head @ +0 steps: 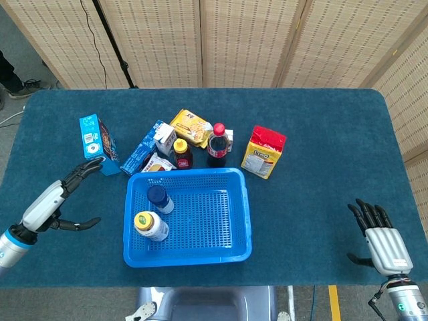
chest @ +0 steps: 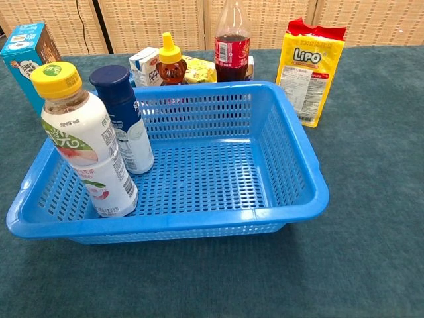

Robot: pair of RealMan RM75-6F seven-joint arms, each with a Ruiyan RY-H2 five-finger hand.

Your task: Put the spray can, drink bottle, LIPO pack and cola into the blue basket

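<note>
- Covering the whole table (head: 321, 134) is a dark teal, carpet-like cloth, and behind it stand tan woven folding screens (head: 247, 40) with a black stand leg and cable showing at the upper left.
- Far left, the left hand (head: 63, 197) hovers over bare cloth, fingers spread wide with the thumb stuck out, holding nothing, well apart from the basket.
- Just above that hand a blue snack box (head: 98, 144) stands upright.
- Next over is the blue basket (head: 242, 221), near the front edge of the table. The drink bottle (chest: 86, 142) with the yellow cap and the spray can (chest: 124, 119) with the dark blue cap both stand upright in its left end, close together.
- Behind the basket there's a clutter pile: a long blue box (head: 142, 152), a small carton (chest: 144, 65), a honey bear bottle (chest: 170, 61) and a yellow biscuit pack (head: 192, 127).
- The cola (chest: 232, 41) stands upright in that pile, just behind the basket's back wall, not in it.
- The LIPO pack (chest: 310, 69) stands on the cloth to the right of the cola, outside the basket's right rear corner.
- Far right, the right hand (head: 380, 239) sits near the table's front corner, fingers straight and slightly apart, empty.
</note>
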